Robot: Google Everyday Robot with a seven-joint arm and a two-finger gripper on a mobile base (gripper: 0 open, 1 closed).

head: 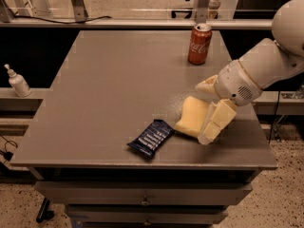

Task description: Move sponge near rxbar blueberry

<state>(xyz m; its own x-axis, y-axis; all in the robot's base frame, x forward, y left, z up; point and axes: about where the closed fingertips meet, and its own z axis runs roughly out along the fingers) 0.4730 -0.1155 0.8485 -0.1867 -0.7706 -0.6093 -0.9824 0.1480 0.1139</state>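
1. End effector: pale yellow, blocky, on a white arm that enters from the picture's right. It sits low over the desk near the front right corner. The arm is cut off at the right edge, and its upper part is a rounded white shell only partly in frame. The end effector is open and does not clamp the sponge but merely stands around it.

2. Sponge: pale yellow, at the end effector and on its left side as pictured. Its right part is hidden behind the end effector's near yellow block. The two are close in colour, so the boundary between them is hard to make out. Whether its underside rests fully on the desk cannot be told.

3. Bar: dark blue wrapper, lying flat and set diagonally, left of the end effector and nearer the front edge. Its upper right end is touching or almost touching the sponge's lower left corner. The white lettering is unreadable.

4. Can: red, upright, beyond the end effector toward the back of the desk and well apart from it. It is fully visible.

5. Bottle: small, white, with a pump top, far to the left of the end effector. It stands on a lower ledge off the desk.

6. Drawers: below the desk front, cut off at the bottom edge.
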